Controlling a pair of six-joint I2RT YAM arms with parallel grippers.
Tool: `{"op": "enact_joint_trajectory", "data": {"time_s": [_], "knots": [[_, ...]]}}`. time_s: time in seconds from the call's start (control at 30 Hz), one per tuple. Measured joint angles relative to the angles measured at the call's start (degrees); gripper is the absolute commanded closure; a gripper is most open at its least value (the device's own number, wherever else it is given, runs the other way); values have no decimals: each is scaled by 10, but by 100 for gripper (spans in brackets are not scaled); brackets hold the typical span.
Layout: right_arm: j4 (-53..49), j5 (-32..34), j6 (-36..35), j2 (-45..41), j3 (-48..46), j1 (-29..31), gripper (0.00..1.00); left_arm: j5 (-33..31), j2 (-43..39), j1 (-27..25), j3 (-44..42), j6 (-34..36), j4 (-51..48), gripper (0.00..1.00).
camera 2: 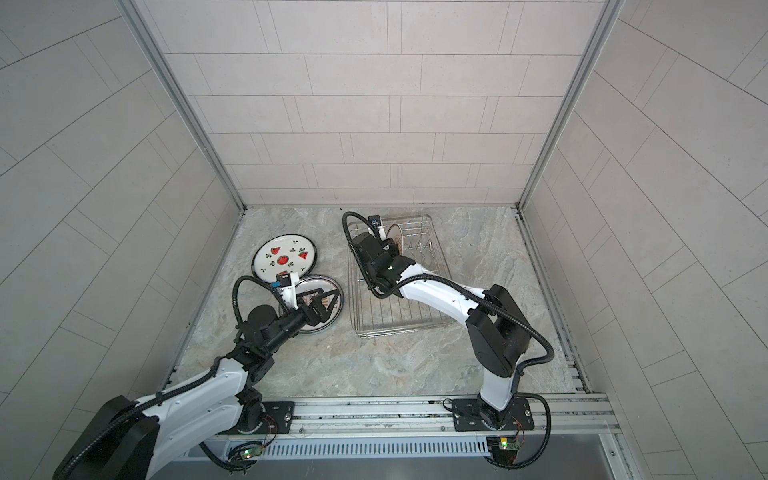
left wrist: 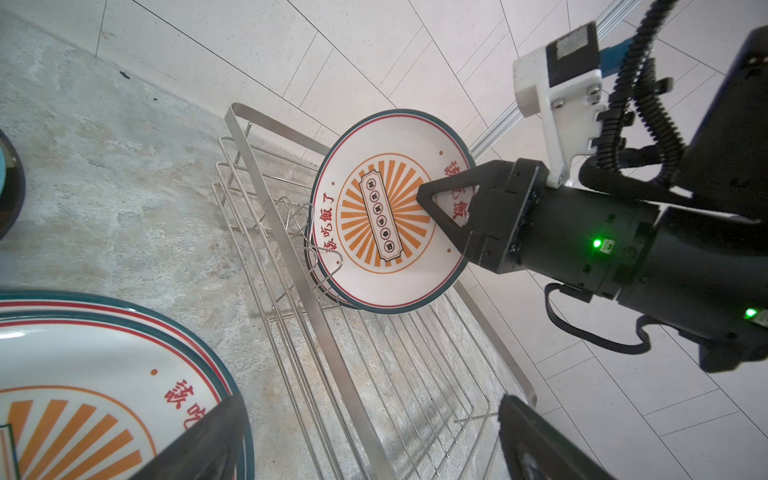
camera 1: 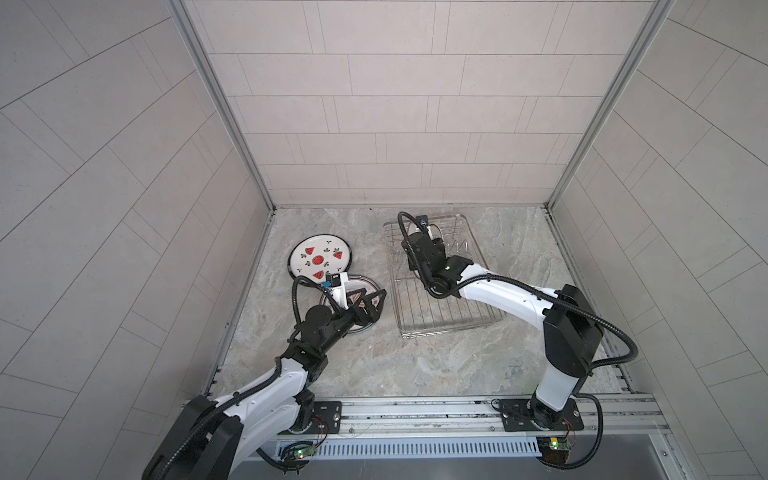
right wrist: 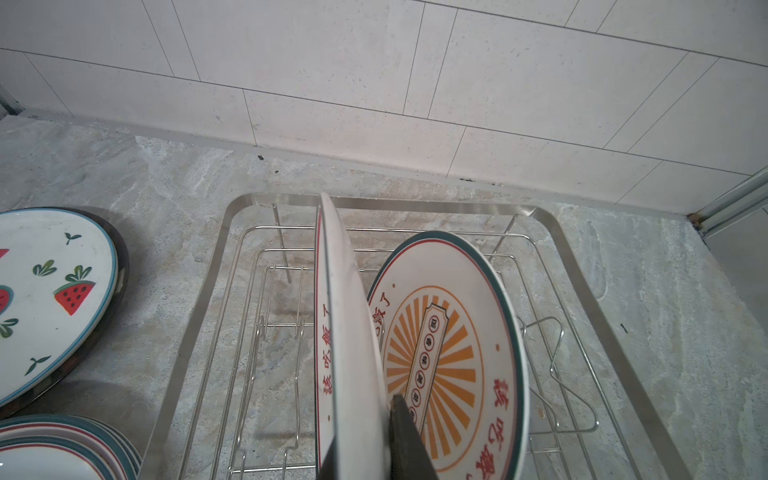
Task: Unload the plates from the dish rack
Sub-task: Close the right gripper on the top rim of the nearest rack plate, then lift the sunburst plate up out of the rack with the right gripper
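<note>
Right gripper [left wrist: 426,201] clamps the rim of a white, dark-rimmed sunburst plate [left wrist: 374,232] standing upright at the far end of the silver wire dish rack [camera 1: 441,325]. Left gripper [camera 1: 369,304] hangs spread wide over stacked sunburst plates [camera 1: 358,284] just left of the dish rack.

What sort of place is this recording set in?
Likely a mock kitchen counter in a robot test cell: tiled walls, marble-look countertop, wire dish rack holding plates, aluminium mounting rail.

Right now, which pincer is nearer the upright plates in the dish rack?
Right. The right pincer is shut on one upright plate inside the dish rack; the left pincer hangs open over the stacked plates beside it.
</note>
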Motion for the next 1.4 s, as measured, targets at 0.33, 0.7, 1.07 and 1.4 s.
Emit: {"op": "enact_joint_trajectory", "data": {"time_s": [0.33,0.7,1.07,1.4], "knots": [[36,-29,-1,-90,-79,0,85,0,0,0,0,0,0,0],[80,-127,6,-183,-165,-13,84,0,-1,0,0,0,0,0],[145,-331,61,-259,-259,-105,84,29,-40,0,-1,5,0,0],[221,-532,122,-299,-326,-168,84,64,-65,-8,-3,6,6,0]]}}
